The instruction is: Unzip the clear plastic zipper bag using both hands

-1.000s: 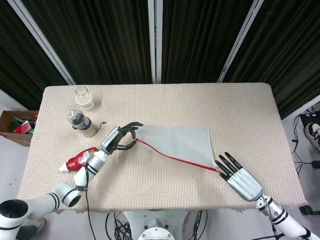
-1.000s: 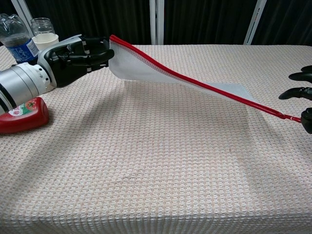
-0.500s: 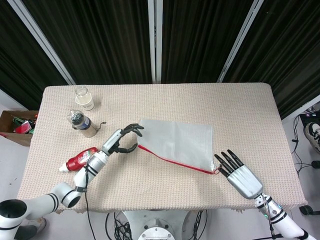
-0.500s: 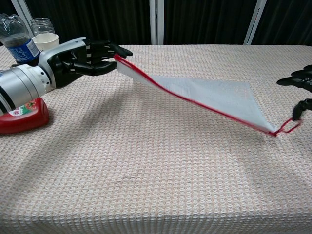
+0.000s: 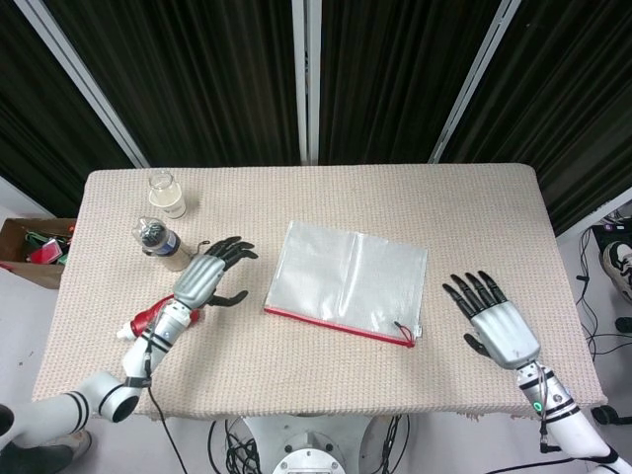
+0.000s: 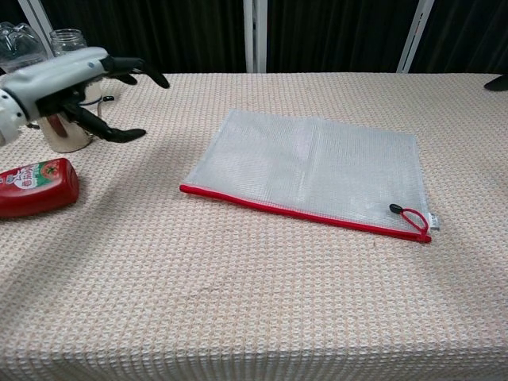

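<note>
Bag [image 5: 350, 280] of clear mesh plastic lying flat near table [image 5: 494, 212] centre, long axis running left to right, slightly skewed. Red zipper edge [image 6: 302, 213] facing the robot; slider with red pull loop [image 6: 408, 217] sitting at the right-hand end.

Left hand [image 5: 202, 277] hovering just left of bag, fingers spread, holding nothing. Right hand [image 5: 497, 323] hovering right of bag, palm down, fingers spread, holding nothing.

Red ketchup bottle [image 6: 36, 187] lying at left edge, partly under the left arm in the head view. Water bottle [image 5: 158, 240] and glass jar [image 5: 165, 194] standing behind it, well apart from bag.

Differing from half a second ago: bag then stretched, raised between both hands; now released, both hands drawn clear.
</note>
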Tool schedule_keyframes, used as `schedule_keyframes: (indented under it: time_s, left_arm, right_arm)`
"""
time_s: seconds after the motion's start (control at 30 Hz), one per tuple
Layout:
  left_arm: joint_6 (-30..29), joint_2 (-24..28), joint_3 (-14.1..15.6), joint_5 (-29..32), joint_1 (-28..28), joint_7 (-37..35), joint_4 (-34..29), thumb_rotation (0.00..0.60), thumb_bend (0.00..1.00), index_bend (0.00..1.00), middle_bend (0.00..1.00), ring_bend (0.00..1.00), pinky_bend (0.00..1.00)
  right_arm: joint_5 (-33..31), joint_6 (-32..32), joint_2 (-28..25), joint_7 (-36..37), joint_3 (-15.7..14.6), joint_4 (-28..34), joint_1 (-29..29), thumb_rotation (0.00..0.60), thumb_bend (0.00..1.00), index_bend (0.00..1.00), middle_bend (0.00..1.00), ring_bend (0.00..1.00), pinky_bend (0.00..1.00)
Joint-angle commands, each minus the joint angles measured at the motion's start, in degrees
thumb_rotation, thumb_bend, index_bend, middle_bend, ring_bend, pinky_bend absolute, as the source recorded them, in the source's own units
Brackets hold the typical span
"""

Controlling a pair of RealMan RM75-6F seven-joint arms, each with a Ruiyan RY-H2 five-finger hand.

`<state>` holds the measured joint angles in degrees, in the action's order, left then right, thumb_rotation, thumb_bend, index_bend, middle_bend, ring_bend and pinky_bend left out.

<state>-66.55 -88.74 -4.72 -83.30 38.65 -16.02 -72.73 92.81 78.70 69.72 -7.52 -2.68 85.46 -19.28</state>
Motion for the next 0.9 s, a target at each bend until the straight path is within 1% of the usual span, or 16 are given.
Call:
schedule_keyframes:
  time_s: [0.03, 0.17, 0.3, 0.4, 0.47, 0.53, 0.6, 0.73, 0.9]
  left_arm:
    - [-9.2, 10.4, -0.7, 4.4, -7.8, 15.3, -11.5, 0.600, 0.25, 0.24, 0.15, 0.08, 0.14]
    - [-15.5, 16.4, -0.1, 5.2, -13.5, 17.4, -15.9, 0.600, 0.24, 0.24, 0.15, 0.08, 0.14]
    - [-19.8, 20.1, 0.3, 6.6, -18.2, 17.7, -17.0, 0.600, 0.23, 0.24, 0.15, 0.08, 0.14]
    - [-20.8, 22.2, 0.9, 9.5, -21.6, 18.7, -16.3, 0.600, 0.23, 0.24, 0.15, 0.08, 0.14]
    - [-20.6, 22.9, 1.7, 11.0, -23.5, 19.9, -15.9, 0.600, 0.22, 0.24, 0.15, 0.08, 0.14]
    - [-20.4, 23.4, 2.6, 11.4, -24.9, 20.2, -16.4, 0.600, 0.21, 0.24, 0.14, 0.08, 0.14]
    - [-20.7, 23.5, 3.7, 10.8, -26.5, 19.8, -17.4, 0.600, 0.21, 0.24, 0.14, 0.08, 0.13]
    - [-23.2, 23.0, 5.2, 8.3, -29.3, 20.1, -19.3, 0.600, 0.21, 0.24, 0.14, 0.08, 0.13]
    - [-26.3, 22.9, 7.1, 4.5, -32.4, 20.6, -22.5, 0.600, 0.21, 0.24, 0.14, 0.08, 0.13]
  right_arm:
    - [-3.8, 1.2, -3.2, 5.1, 2.9, 1.8, 1.3, 0.600, 0.19, 0.05, 0.11, 0.00, 0.00]
    - [-7.1, 2.7, -5.3, 9.0, 4.7, 1.3, 3.1, 0.600, 0.20, 0.09, 0.13, 0.00, 0.00]
    - [-9.5, 2.3, -6.9, 12.1, 5.4, 1.1, 4.4, 0.600, 0.20, 0.09, 0.13, 0.00, 0.00]
    - [-11.3, -0.2, -8.6, 15.2, 5.3, 1.1, 4.8, 0.600, 0.20, 0.09, 0.10, 0.00, 0.00]
    - [-11.8, -1.8, -9.6, 16.4, 4.9, 1.2, 5.1, 0.600, 0.20, 0.05, 0.06, 0.00, 0.00]
    - [-11.7, -2.5, -10.2, 17.2, 4.4, 1.7, 5.5, 0.600, 0.20, 0.01, 0.02, 0.00, 0.00]
    - [-11.4, -2.3, -10.3, 17.9, 3.9, 2.1, 6.2, 0.600, 0.20, 0.00, 0.00, 0.00, 0.00]
    - [-10.0, 1.4, -9.2, 18.0, 3.6, 2.2, 8.6, 0.600, 0.20, 0.00, 0.00, 0.00, 0.00]
    - [-7.4, 9.0, -7.3, 16.3, 3.5, 1.2, 12.4, 0.600, 0.20, 0.00, 0.00, 0.00, 0.00]
